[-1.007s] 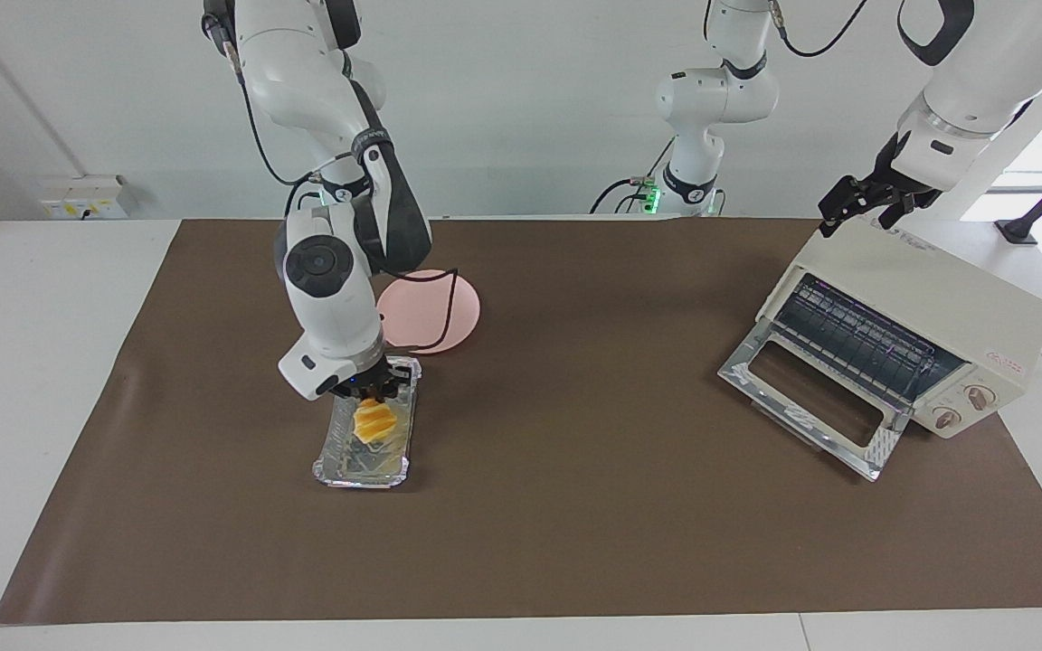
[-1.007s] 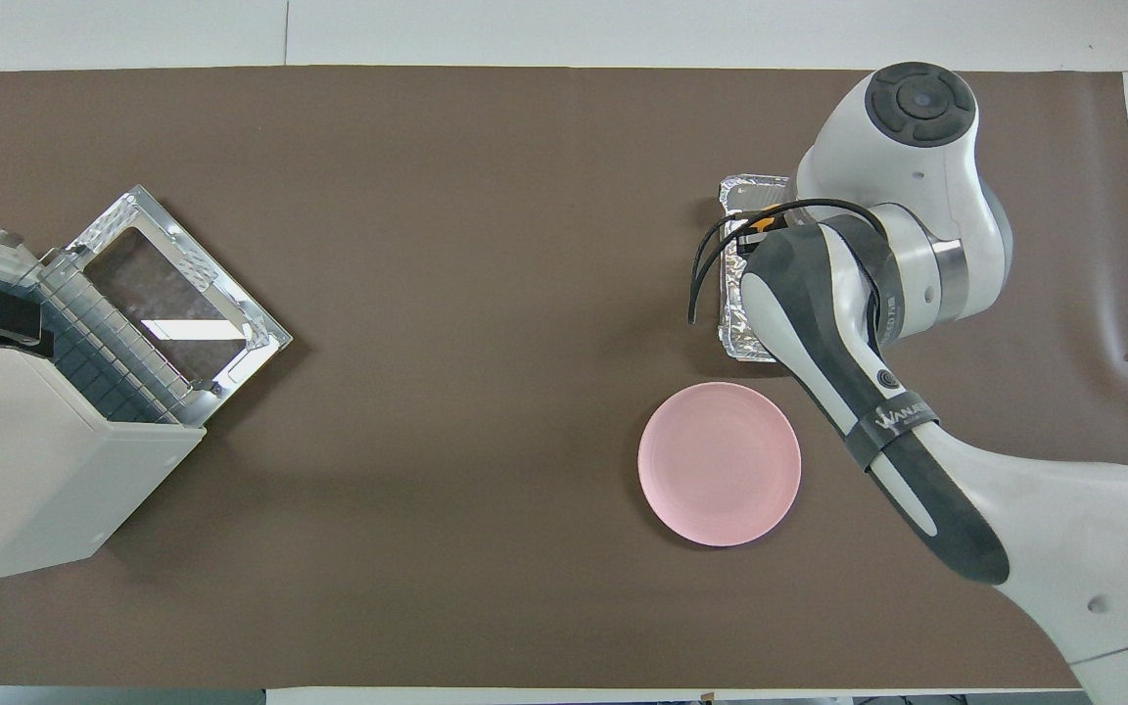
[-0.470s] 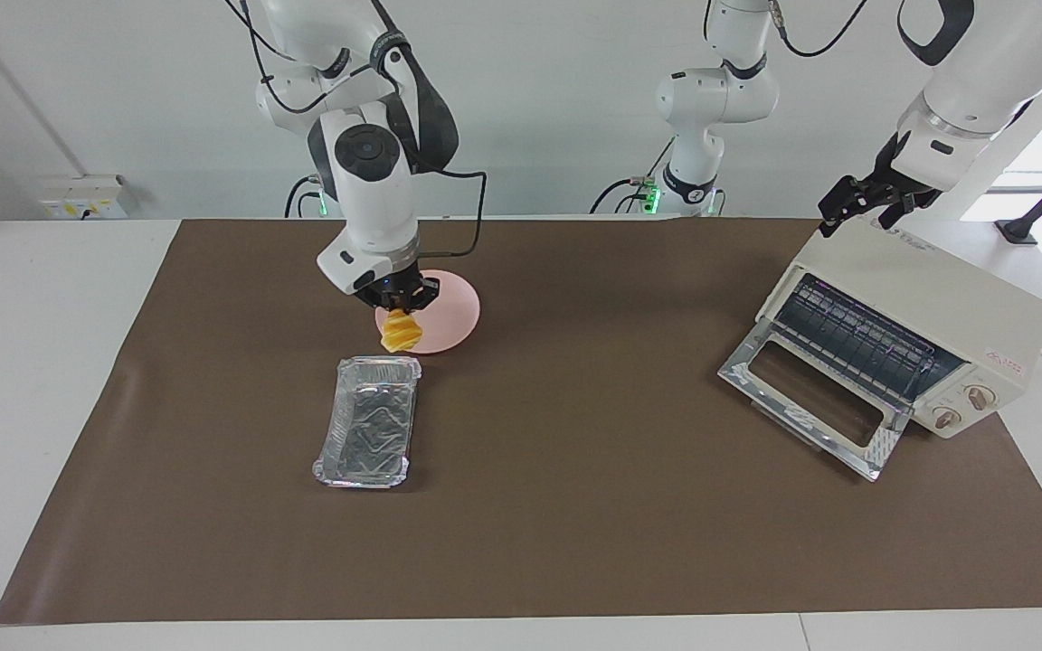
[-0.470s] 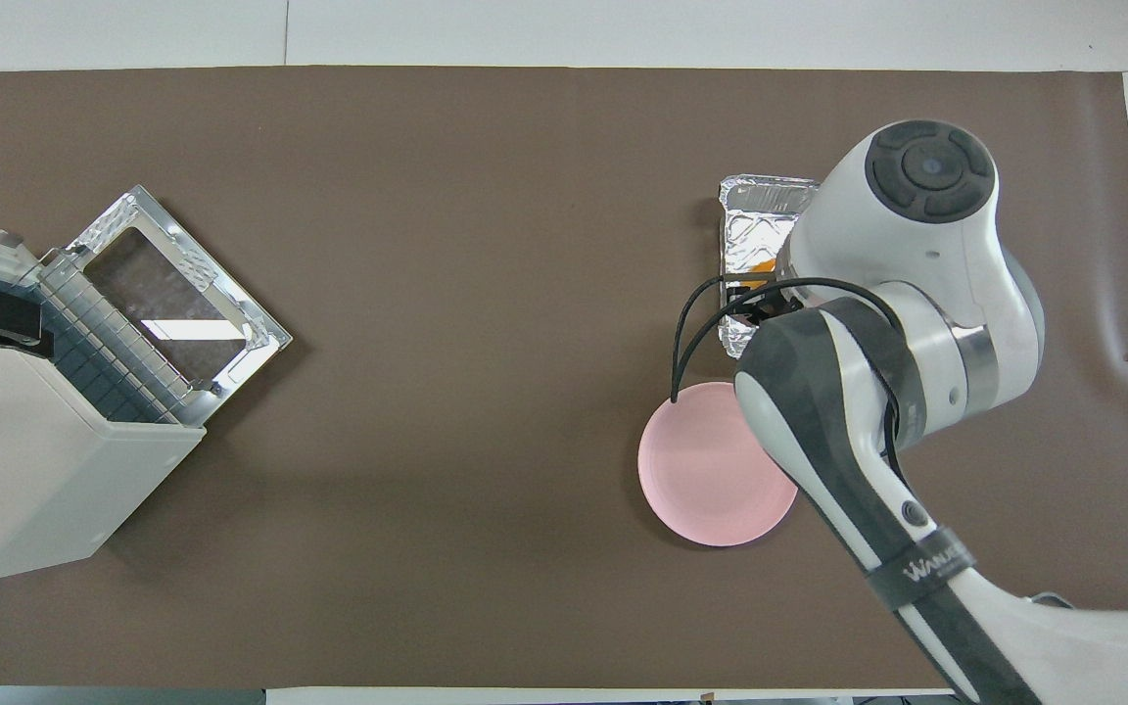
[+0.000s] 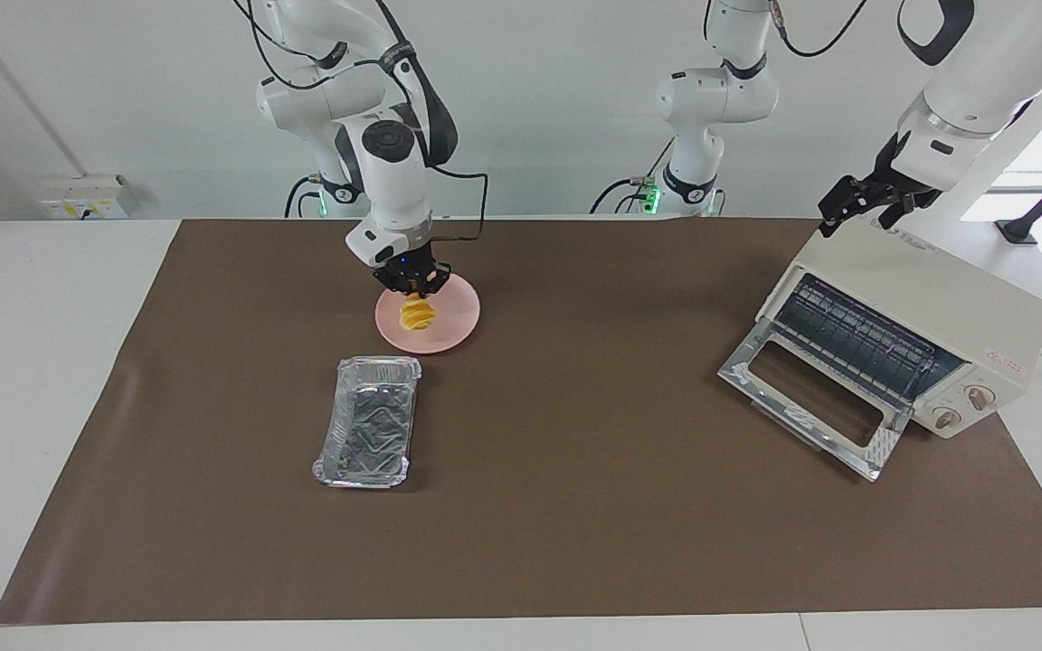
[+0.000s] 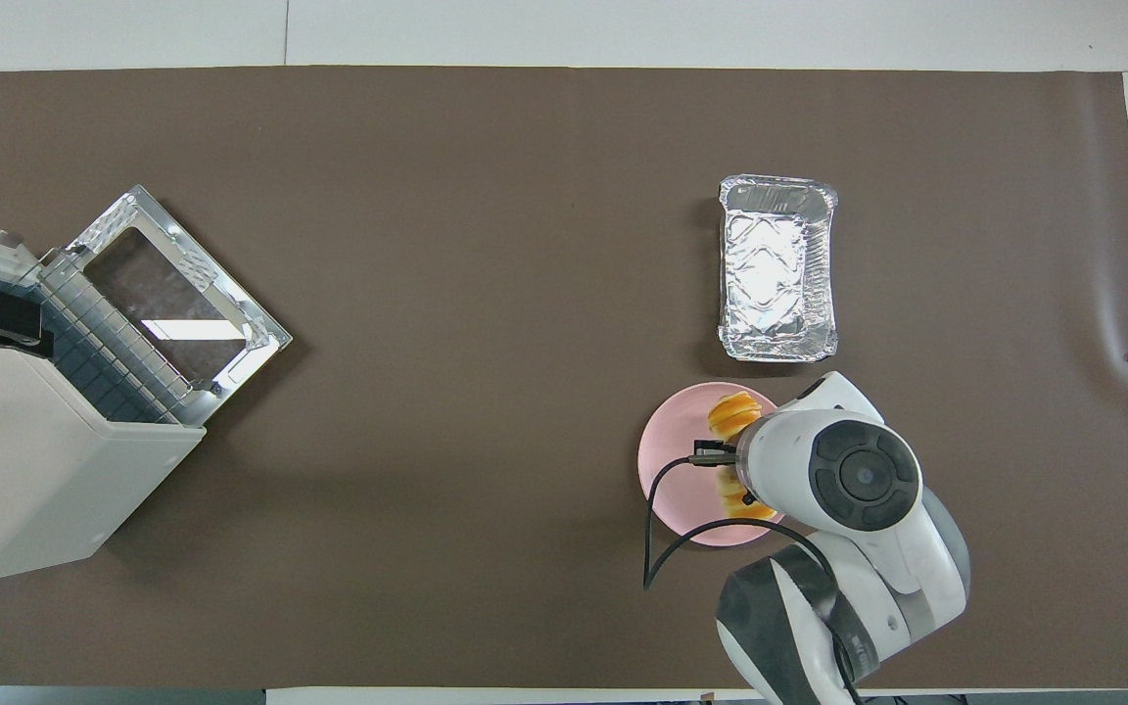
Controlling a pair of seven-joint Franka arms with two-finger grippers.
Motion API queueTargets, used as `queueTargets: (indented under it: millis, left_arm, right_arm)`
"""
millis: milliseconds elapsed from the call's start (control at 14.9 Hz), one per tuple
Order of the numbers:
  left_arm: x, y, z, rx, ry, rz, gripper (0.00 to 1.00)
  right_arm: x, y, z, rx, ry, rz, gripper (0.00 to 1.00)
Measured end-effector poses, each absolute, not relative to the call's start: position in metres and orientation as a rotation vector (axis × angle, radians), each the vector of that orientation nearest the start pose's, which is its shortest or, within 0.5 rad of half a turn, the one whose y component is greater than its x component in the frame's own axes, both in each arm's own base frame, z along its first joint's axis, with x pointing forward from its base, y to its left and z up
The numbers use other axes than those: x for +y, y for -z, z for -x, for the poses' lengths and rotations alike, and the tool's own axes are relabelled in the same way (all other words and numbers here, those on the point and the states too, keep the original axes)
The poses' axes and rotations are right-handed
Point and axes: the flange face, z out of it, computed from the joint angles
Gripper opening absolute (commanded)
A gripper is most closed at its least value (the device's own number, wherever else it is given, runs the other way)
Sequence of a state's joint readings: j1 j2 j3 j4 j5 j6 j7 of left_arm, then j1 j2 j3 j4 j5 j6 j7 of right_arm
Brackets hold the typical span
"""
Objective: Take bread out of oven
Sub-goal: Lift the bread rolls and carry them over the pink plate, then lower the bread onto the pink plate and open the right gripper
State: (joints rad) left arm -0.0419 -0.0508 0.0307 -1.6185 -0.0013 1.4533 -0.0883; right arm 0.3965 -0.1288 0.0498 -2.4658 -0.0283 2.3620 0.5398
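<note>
Brown matting covers the surface, where the right tool (image 5: 413,287), clamped on the bread (image 5: 417,314), hangs over the pink plate (image 5: 458,324) likely to set it down, while the left tool (image 5: 865,206) waits spread wide above the open oven (image 5: 928,298).

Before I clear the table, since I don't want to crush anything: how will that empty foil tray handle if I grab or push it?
The foil tray looks thin and crinkled, so it would probably dent under a firm pinch. It sits empty on the brown mat, so it is likely very light and would slide easily. Its low, flat shape makes tipping unlikely.
</note>
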Motion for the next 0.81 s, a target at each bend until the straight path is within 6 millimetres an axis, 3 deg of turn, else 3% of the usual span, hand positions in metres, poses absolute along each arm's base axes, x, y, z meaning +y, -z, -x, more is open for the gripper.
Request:
queueTargets:
  millis: [201,537,604,672,739,806]
  left_arm:
    - [-0.006,-0.620,-0.525,-0.121,-0.180,3.131,1.00]
    - [-0.006,-0.620,-0.525,-0.121,-0.180,3.131,1.00]
    - [-0.006,-0.620,-0.525,-0.121,-0.180,3.131,1.00]
    - [-0.006,-0.620,-0.525,-0.121,-0.180,3.131,1.00]
    - [-0.006,-0.620,-0.525,-0.121,-0.180,3.131,1.00]
    - [-0.006,-0.620,-0.525,-0.121,-0.180,3.131,1.00]
  right_arm:
    - [0.199,-0.326,-0.412,0.114,0.078,3.139,0.00]
    - [0.213,-0.316,-0.405,0.127,0.072,3.137,0.00]
    - [0.214,-0.315,-0.405,0.124,0.071,3.137,0.30]
    - [0.214,-0.315,-0.404,0.123,0.072,3.137,0.91]
    - [0.214,-0.315,-0.404,0.124,0.072,3.137,1.00]
    - [0.214,-0.315,-0.404,0.124,0.072,3.137,1.00]
